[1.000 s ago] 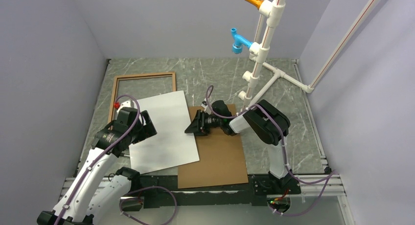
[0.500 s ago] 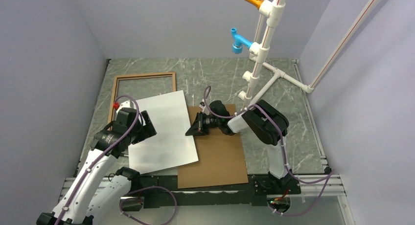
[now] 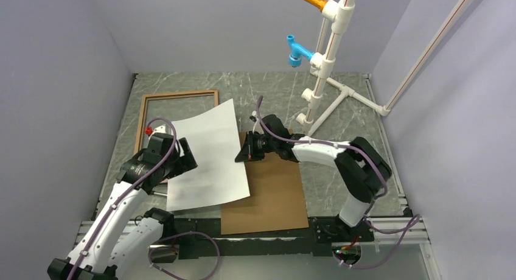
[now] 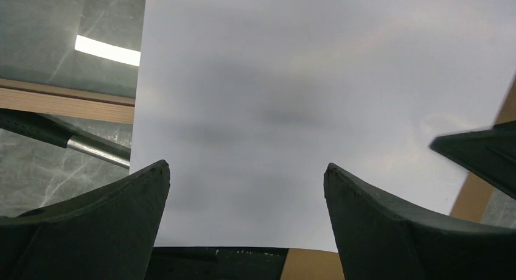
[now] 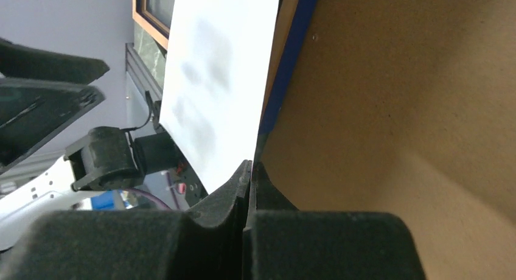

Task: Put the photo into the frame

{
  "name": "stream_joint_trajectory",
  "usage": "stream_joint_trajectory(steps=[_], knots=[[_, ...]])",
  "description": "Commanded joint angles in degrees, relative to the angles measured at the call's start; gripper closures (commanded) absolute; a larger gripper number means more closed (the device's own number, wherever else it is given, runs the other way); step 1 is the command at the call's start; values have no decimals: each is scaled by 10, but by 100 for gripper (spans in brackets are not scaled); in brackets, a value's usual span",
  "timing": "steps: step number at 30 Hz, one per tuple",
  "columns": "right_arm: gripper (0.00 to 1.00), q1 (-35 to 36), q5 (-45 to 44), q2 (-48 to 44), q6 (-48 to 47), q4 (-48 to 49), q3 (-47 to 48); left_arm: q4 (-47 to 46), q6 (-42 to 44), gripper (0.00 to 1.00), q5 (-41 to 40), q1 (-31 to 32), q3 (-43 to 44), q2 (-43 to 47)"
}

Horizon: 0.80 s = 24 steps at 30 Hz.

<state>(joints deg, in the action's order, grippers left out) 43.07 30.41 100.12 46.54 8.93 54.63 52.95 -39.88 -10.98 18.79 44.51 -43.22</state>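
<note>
Right claw [image 3: 243, 153] has just clamped shut on the right edge of the photo [image 3: 207, 155]. That edge now rides up off the backing board [image 3: 274, 198], white back up; a second ago the sheet lay flat. The wrist view hides how much paper is caught, so the grip may be thin. Left claw [image 3: 175, 161] is spread wide over the sheet's near-left, holding nothing. The frame [image 3: 180, 95] lies far-left and empty, so pickup looks done and the transfer remains. Grey marble table [image 3: 274, 88], lilac walls, white pipe stand [image 3: 331, 79].
</note>
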Motion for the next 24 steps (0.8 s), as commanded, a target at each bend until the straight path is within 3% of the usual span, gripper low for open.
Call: stream_joint_trajectory(steps=[1,16,24], knots=[[100,8,-96,-82,-74,-123,22,-40,10,0,39,-3,-13,-16],[100,8,-252,-371,-165,-413,64,-168,-15,1,87,2,-85,-96],[100,6,-350,-458,-174,-548,90,-219,-19,6,55,34,-58,-161]])
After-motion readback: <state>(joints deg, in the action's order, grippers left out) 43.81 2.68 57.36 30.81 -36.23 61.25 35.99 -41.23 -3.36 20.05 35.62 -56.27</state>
